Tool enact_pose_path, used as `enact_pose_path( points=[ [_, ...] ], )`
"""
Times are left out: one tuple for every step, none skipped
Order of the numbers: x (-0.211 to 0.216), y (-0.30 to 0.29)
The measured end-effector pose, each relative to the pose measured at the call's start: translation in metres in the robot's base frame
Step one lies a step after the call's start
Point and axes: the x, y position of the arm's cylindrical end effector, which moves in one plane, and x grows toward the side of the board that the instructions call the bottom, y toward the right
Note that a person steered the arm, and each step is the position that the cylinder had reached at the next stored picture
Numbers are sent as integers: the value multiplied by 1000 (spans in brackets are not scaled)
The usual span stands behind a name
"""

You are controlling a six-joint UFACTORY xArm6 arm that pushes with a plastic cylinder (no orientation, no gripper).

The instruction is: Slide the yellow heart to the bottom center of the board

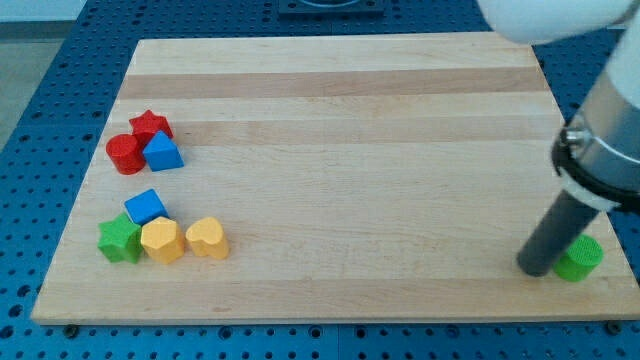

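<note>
The yellow heart lies at the view's lower left of the wooden board. It touches a yellow hexagon on its left. My tip is at the view's lower right, far from the heart, right beside a green round block that the rod partly hides.
A green star and a blue cube sit next to the yellow hexagon. Higher at the left, a red star, a red cylinder and a blue triangular block form a cluster.
</note>
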Motion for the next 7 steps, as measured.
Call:
enact_pose_path(
  points=[
    [0, -58],
    [5, -126],
    [21, -202],
    [42, -271],
    [33, -328],
    [22, -350],
    [10, -350]
  ],
)
